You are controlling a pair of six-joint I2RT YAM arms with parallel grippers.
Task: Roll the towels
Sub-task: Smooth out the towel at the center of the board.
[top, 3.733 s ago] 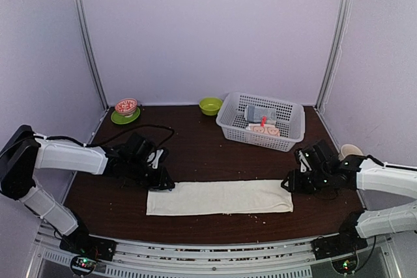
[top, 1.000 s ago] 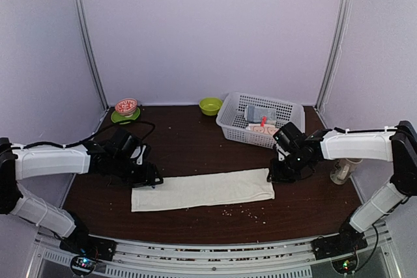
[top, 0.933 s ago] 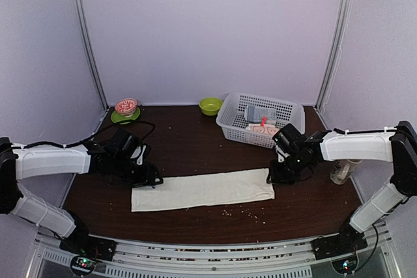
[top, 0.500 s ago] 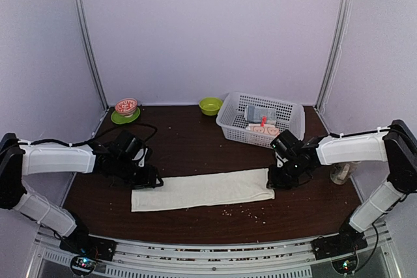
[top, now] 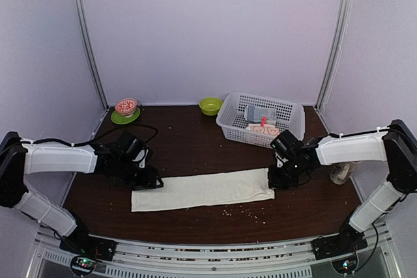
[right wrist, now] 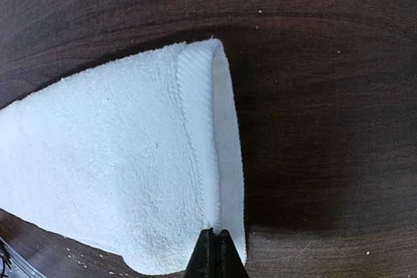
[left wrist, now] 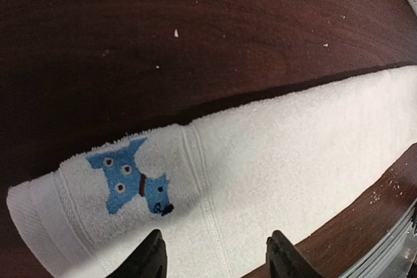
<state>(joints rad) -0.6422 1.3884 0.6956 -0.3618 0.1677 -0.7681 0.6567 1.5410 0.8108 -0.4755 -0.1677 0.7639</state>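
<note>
Since the earliest picture the towel point(top: 202, 190) has been shifted to the left and turned a little, and the right arm has been brought inward with it. In that time the right gripper point(right wrist: 215, 252) has been closed. Its two dark fingers are now pressed together into one thin wedge, and their tips are set on the ribbed hem at the towel's short end. Whether cloth is caught between them cannot be told. Ahead of these fingers the towel is spread away as a long flat strip of white looped terry, with the hem doubled over at the edge.

The left gripper point(left wrist: 216, 257) is held about half open, its fingers well apart, above the other short end. Just ahead of them a small blue dog point(left wrist: 133, 183) is stitched into the cloth, beside a woven band.

The towel is not rolled. It lies flat on the dark, glossy wood table point(top: 195, 144), where pale crumbs are scattered. Beyond the right gripper a white plastic lattice basket point(top: 287, 140) is seen. In it a second towel point(top: 264, 130), cream with orange-pink faces, is laid beside a grey-blue roll point(top: 259, 113).
</note>
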